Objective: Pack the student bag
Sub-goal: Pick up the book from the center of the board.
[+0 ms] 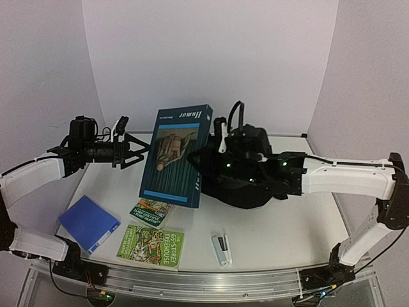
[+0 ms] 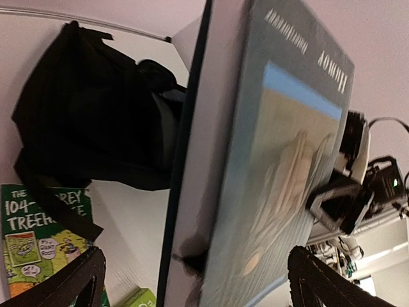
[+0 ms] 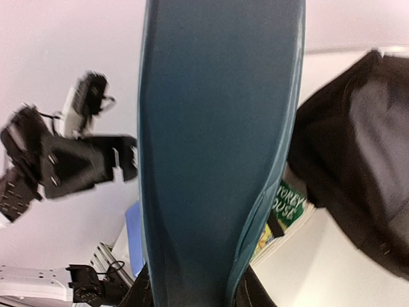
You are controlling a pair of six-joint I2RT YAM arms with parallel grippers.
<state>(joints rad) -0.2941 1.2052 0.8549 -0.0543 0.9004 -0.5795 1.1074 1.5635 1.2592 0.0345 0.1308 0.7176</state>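
Student bag: the black student bag (image 1: 252,182) lies slumped on the table (image 1: 281,230) at centre right of the overhead frame, under the right arm's forearm.
Right end effector: the right end effector (image 1: 203,161) is at the bag's left side, its fingers clamped on the right edge of a teal hardback titled "Humor" (image 1: 176,157). In the right wrist view the book's edge fills the gap between the fingers (image 3: 144,295), and the bag is at the right of that frame.
Book: held upright and a little tilted, just left of the bag, cover toward the overhead camera.
Left end effector: the left end effector (image 1: 137,150) hovers at centre left with its fingers wide apart, tips just beside the book's left edge. I cannot tell if they touch. The bag is on the far side of the book from it, at upper left in the left wrist view.
Lower left of the table: a blue wallet (image 1: 88,222) and two green Treehouse books (image 1: 151,245), with a white stapler (image 1: 222,249) at lower centre, well apart from the bag.
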